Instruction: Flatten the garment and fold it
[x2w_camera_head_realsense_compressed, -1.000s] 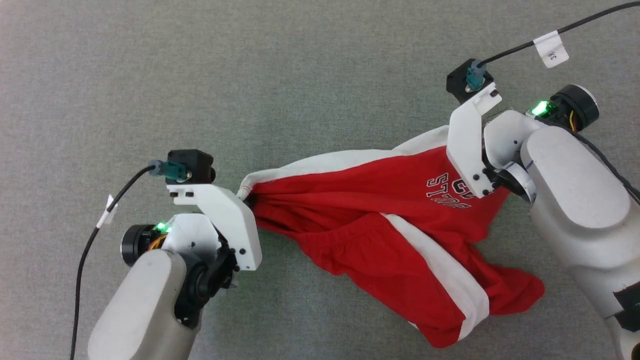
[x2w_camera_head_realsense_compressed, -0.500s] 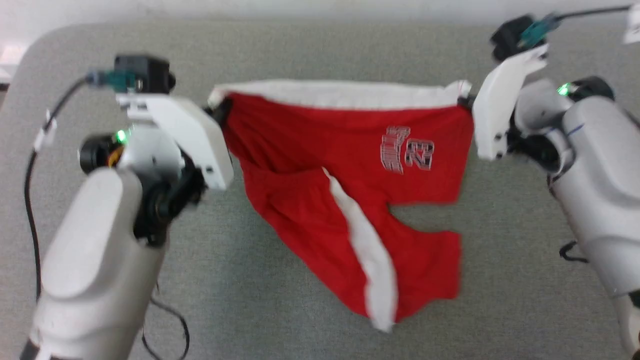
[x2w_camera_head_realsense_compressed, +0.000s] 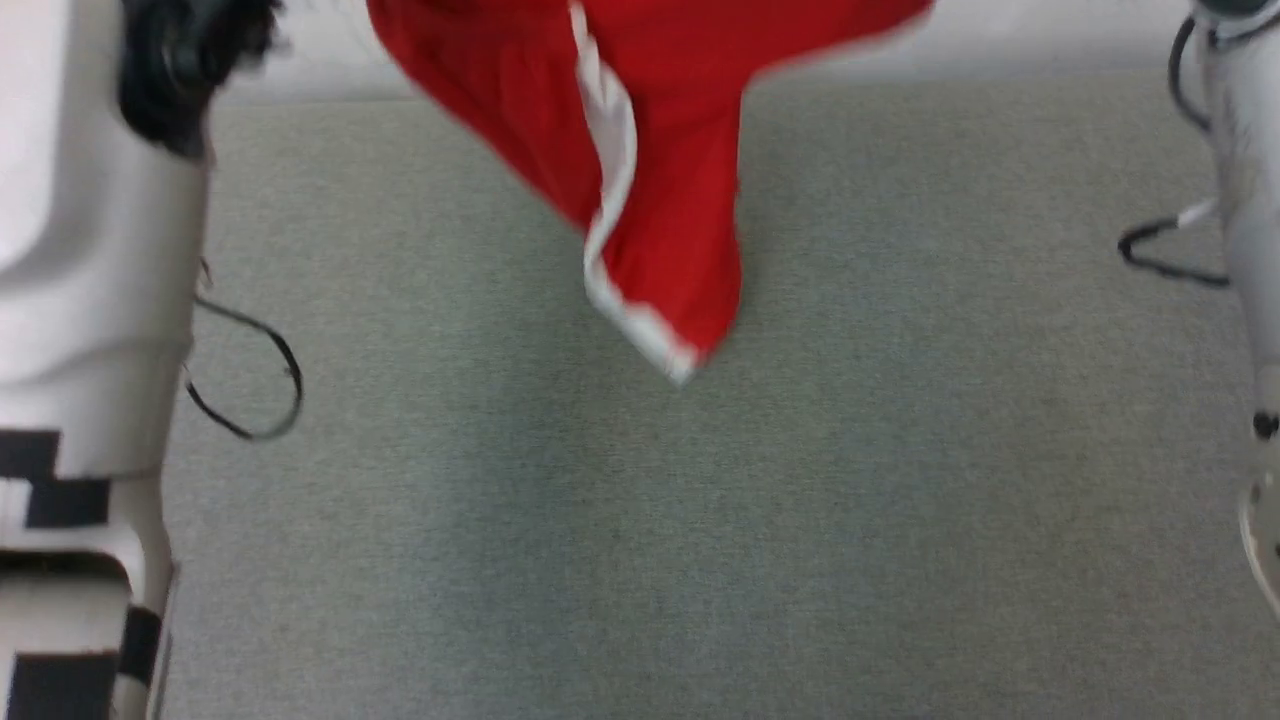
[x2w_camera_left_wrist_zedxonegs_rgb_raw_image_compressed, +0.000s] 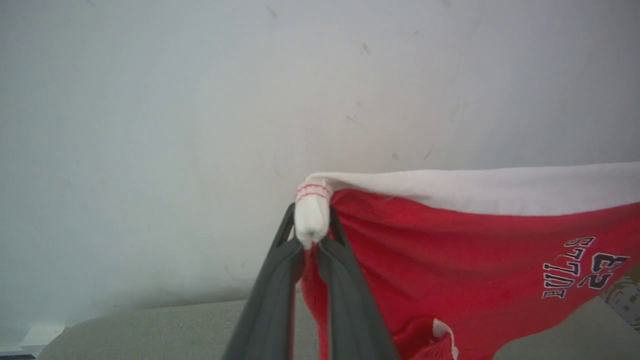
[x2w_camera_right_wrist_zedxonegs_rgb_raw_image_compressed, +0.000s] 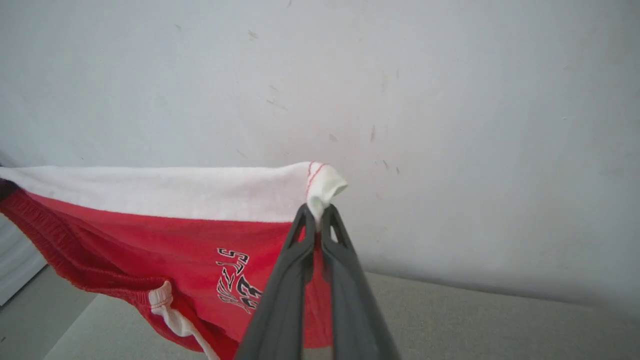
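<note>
"Which step are you on?"

"Flattening, by my reckoning. No fold is begun. My left gripper (x2w_camera_left_wrist_zedxonegs_rgb_raw_image_compressed: 311, 239) is clamped on one bunched white corner of the garment (x2w_camera_left_wrist_zedxonegs_rgb_raw_image_compressed: 430, 250), and my right gripper (x2w_camera_right_wrist_zedxonegs_rgb_raw_image_compressed: 316, 220) pinches the opposite end of the same white band (x2w_camera_right_wrist_zedxonegs_rgb_raw_image_compressed: 165, 192). The band runs fairly taut between the two. The red cloth hangs beneath it, in front of the pale wall (x2w_camera_left_wrist_zedxonegs_rgb_raw_image_compressed: 175, 100)."

"Is it off the table?"

"In the head view the lowest hem corner (x2w_camera_head_realsense_compressed: 680, 368) dangles over the grey table (x2w_camera_head_realsense_compressed: 700, 560). It looks clear of the surface, but that picture is blurred, so I won't swear to it. One leg sags low and twisted, its white stripe (x2w_camera_head_realsense_compressed: 610, 150) curling down it. The "BULLS 23" print (x2w_camera_left_wrist_zedxonegs_rgb_raw_image_compressed: 582, 267) sits higher, close under the band."

"And the next move?"

"As I judge it, both grips must hold firm with the band level and stretched. Then I lower it so the low hem meets the table first, and draw back to lay the cloth out flat. The fabric looks thin. I'd expect it to bunch under itself if I come down fast or let one side go slack"
</note>
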